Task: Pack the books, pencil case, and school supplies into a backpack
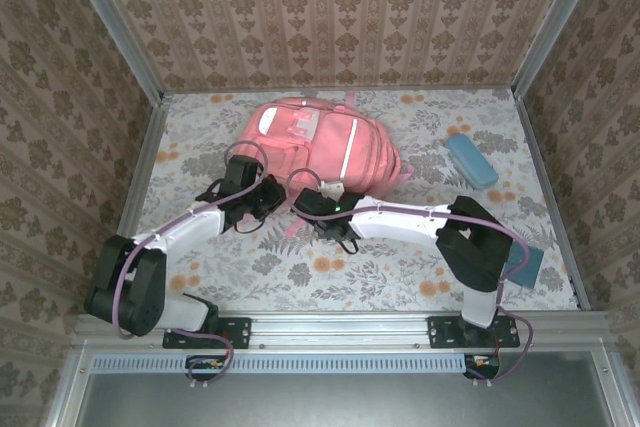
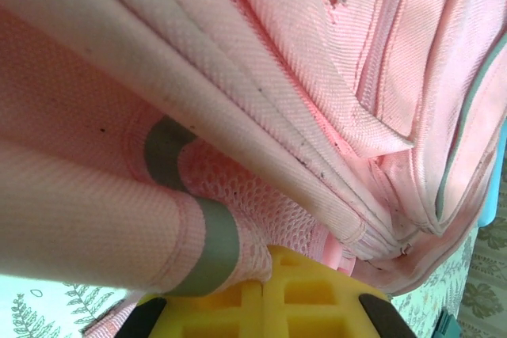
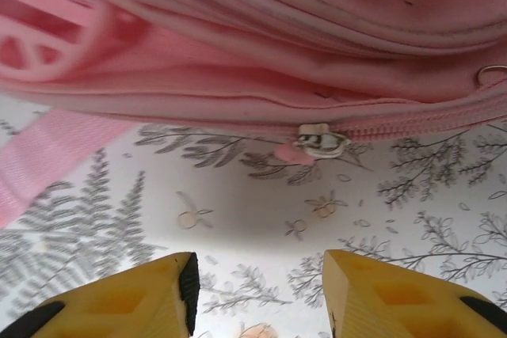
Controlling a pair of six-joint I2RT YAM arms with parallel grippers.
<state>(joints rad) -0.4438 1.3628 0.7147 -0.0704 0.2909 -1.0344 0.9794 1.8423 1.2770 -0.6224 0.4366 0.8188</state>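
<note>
**Desk:** Where is the bag right now?

**Me:** The backpack (image 1: pixel 320 142) lies flat on the table (image 1: pixel 400 267), in the middle of the far half. Its near edge is right where both my tools meet it.

**Desk:** What is your left tool doing?

**Me:** My left gripper (image 1: pixel 264 197) is at the bag's near-left corner with its jaws pressed together. On that wrist camera the yellow fingers (image 2: pixel 317 302) sit against each other. A fold of pink cloth with a grey trim (image 2: pixel 214 247) runs down into their tips. I read that as a pinch on the backpack's fabric.

**Desk:** And the right?

**Me:** My right gripper (image 1: pixel 303 203) is low over the table just beside the left one, facing the bag's near side. Its jaws are spread partway, and I can see bare flowered tabletop between the two fingertips (image 3: pixel 186 275). It holds nothing and touches nothing. The zip pull (image 3: pixel 321 142) hangs from the bag's seam straight ahead of the gap, a little beyond the tips. A pink strap (image 3: pixel 47 160) lies on the table to the left of it.

**Desk:** And the rest of the supplies?

**Me:** The pencil case (image 1: pixel 471 160) lies to the right of the bag, well apart from it. A book (image 1: pixel 527 265) is at the near right, with one corner showing past my right arm's elbow.
</note>
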